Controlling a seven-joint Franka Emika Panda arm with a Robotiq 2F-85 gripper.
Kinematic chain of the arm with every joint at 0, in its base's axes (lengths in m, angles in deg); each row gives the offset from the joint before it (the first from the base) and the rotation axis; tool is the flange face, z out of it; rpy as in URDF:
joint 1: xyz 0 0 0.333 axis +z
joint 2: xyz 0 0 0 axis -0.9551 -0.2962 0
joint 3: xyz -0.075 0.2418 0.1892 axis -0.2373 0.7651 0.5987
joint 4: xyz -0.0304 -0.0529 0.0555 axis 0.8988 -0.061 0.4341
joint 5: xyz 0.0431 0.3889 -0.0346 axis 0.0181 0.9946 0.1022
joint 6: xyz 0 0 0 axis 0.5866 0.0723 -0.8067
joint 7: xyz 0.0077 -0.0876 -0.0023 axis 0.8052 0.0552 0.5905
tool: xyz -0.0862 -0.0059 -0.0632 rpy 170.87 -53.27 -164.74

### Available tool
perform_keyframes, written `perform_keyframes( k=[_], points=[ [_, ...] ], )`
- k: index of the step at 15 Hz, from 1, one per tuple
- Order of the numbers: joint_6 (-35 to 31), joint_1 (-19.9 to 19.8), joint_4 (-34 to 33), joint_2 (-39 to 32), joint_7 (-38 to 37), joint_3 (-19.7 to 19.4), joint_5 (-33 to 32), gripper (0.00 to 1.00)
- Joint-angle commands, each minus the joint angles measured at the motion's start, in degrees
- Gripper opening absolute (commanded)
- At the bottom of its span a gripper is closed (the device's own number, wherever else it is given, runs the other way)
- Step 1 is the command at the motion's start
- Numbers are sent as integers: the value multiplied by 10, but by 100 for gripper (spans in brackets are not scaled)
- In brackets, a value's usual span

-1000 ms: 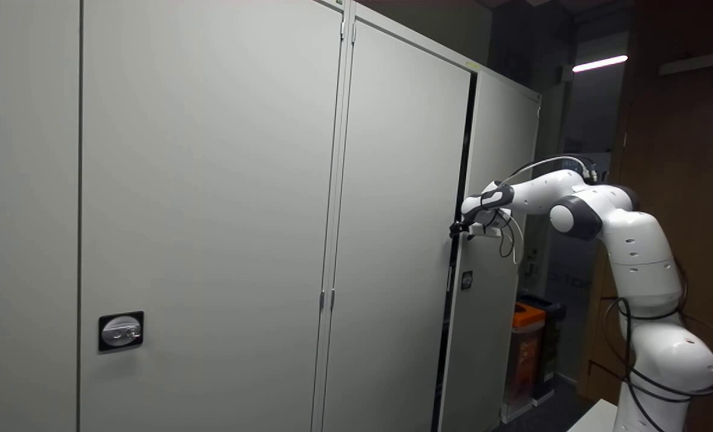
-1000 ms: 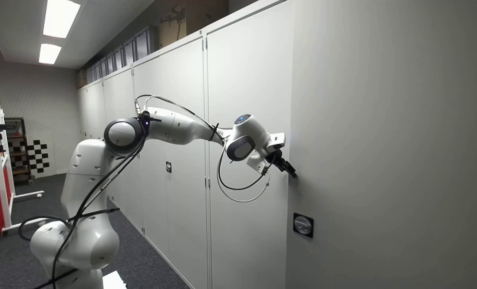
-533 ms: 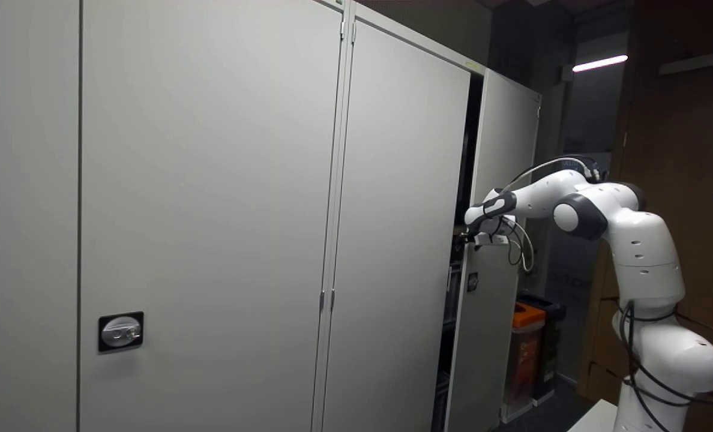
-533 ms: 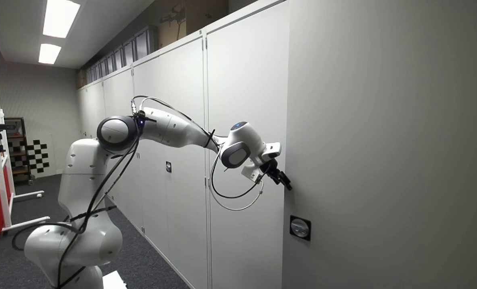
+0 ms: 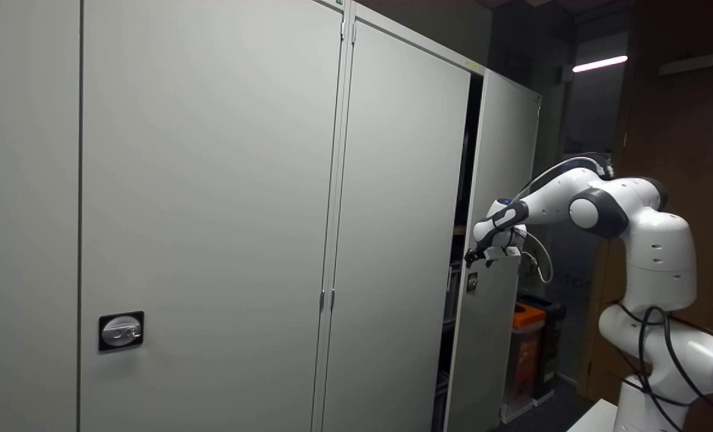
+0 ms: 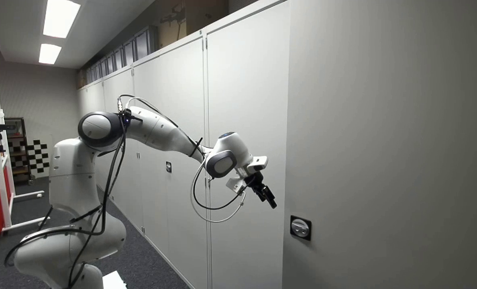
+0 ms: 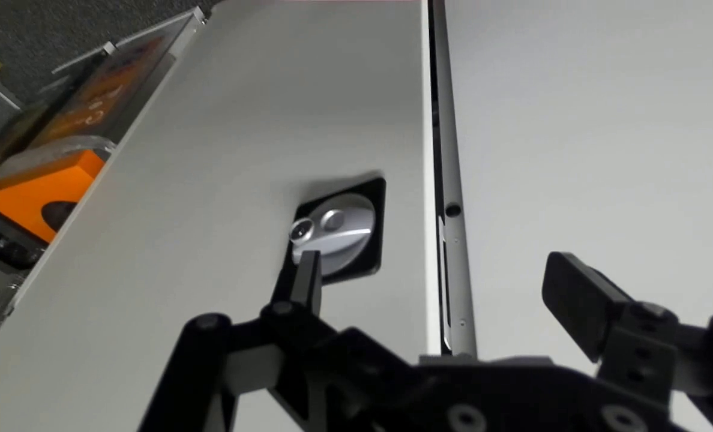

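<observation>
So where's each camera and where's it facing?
Exterior view: stands apart from the arm, facing along cabinets receding rightward; most of it shows.
Exterior view: likewise, facing past a lock, cabinets receding leftward; most of the arm shows.
Wrist view: on the arm, facing that lock on the ajar door; only the open gripper shows.
Both exterior views share arm and lock.

"What colour are you?"
"My gripper [image 7: 434, 267] is black, and my arm [image 6: 73, 190] is white with dark-grey joint bands [image 5: 612, 216]."
"And the cabinet door [image 7: 212, 198]?"
"Plain pale grey. Near its free edge I see a silver handle [image 7: 339, 231] on a black plate [image 7: 370, 261]."
"Anything brighter?"
"Past the door's hinged edge, a vivid orange bin lid [image 7: 44, 187]."
"Any patterns?"
"Black and white checks on a board [image 6: 37, 156], and the carpet [image 6: 138, 259] is a speckled dark grey."
</observation>
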Motion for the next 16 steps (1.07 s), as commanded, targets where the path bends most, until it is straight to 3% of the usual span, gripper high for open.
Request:
perform_keyframes(
  k=[1, 2, 3, 5, 8, 9, 13, 16],
  points=[
    [14, 150, 53, -29, -32, -155, -55, 100],
    [15, 190, 68, -29, -34, -199, -62, 100],
    [27, 213, 79, 13, 19, -228, 15, 100],
    [48, 273, 102, 32, 58, -298, 65, 100],
    [105, 326, 126, 70, 124, -380, 126, 100],
    [112, 390, 136, 57, 108, -449, 90, 100],
    [151, 523, 158, 59, 104, -618, 52, 100],
    [144, 639, 170, 46, 80, -754, -9, 100]
  ],
)
